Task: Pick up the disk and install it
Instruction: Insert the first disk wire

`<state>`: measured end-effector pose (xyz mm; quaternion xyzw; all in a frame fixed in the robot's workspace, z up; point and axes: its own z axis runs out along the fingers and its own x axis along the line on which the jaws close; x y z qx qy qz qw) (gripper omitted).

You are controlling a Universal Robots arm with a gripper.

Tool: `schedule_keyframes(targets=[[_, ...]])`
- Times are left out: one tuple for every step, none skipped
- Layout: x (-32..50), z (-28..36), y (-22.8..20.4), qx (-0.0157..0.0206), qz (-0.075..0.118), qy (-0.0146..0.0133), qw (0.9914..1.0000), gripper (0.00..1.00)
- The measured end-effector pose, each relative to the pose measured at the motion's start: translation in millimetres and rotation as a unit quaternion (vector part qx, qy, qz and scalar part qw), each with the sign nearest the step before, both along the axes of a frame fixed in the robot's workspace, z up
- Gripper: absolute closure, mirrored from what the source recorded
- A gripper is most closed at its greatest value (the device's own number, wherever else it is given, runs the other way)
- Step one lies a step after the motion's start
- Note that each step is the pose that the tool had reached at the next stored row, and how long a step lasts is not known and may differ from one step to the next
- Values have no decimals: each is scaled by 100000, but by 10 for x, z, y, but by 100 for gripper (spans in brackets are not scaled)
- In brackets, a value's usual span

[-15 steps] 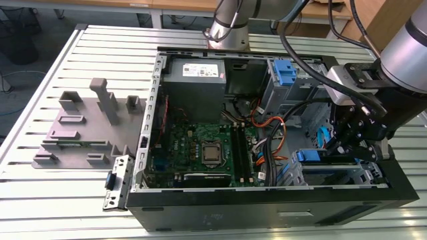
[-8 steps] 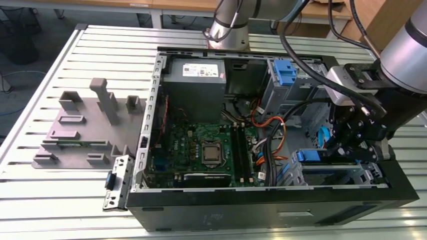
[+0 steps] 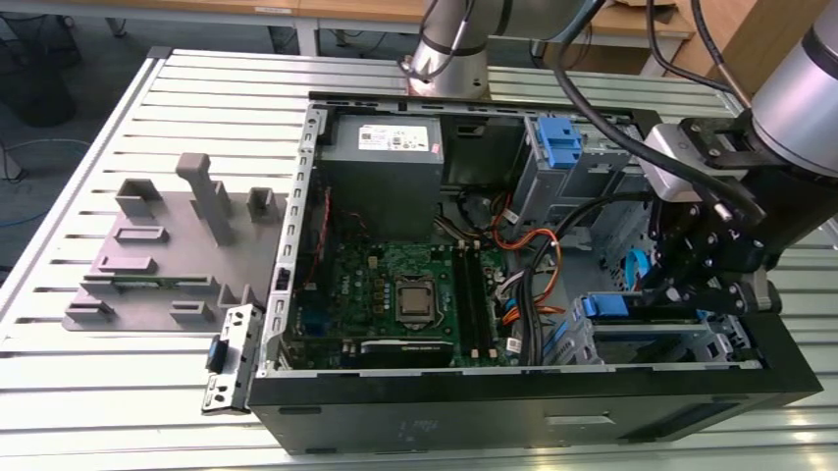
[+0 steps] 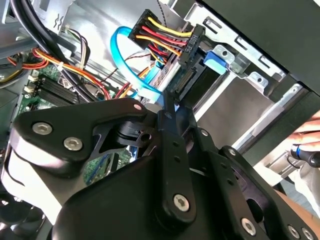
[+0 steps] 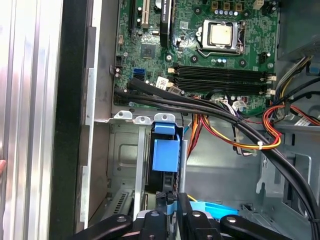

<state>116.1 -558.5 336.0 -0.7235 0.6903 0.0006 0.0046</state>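
Tool [image 3: 688,289] hangs at the exterior view's lower right, lowered into the open computer case [image 3: 524,412] that lies on the slatted metal surface [image 3: 131,392]. Just beside it toward the exterior view's left, the disk [image 3: 609,306] sits in the metal drive bay [image 3: 727,343], showing a blue plastic frame along its edge; the green motherboard [image 3: 392,294] lies further toward that side.

In the second wrist view, the tool [image 4: 167,102] has its black fingers drawn narrow, tips close together. Beyond them is the disk [image 4: 218,59], seen as a blue tab against the bay's grey sheet metal, with a black connector [image 4: 187,47] of red, yellow and black wires at its end.

In the first wrist view, the tool [image 5: 171,199] again looks narrow. Its tips are just beside the disk [image 5: 165,152], which stands on edge in the bay slot: a bright blue carrier with a dark edge.
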Motion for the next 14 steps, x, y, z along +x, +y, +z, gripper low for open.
schedule_keyframes(targets=[[0, 19, 0, 0, 1, -1, 100000, 76], [0, 41, 0, -1, -1, -1, 100000, 76], [0, 65, 0, -8, 1, -1, 100000, 76], [0, 90, 0, -4, 0, -1, 100000, 76], [0, 116, 0, 1, 0, 0, 100000, 76], [0, 144, 0, -1, 2, 0, 100000, 76], [0, 168, 0, -4, 0, -1, 100000, 76], [0, 187, 0, -3, -1, 0, 100000, 76], [0, 199, 0, -5, 2, -1, 100000, 76], [0, 201, 0, 4, 1, 0, 100000, 76], [0, 201, 0, 5, 4, -2, 100000, 76], [2, 200, 0, 11, 9, -2, 100000, 76], [11, 202, 0, -3, 9, 0, 100000, 76], [21, 201, 0, 1, 3, 1, 100000, 76]])
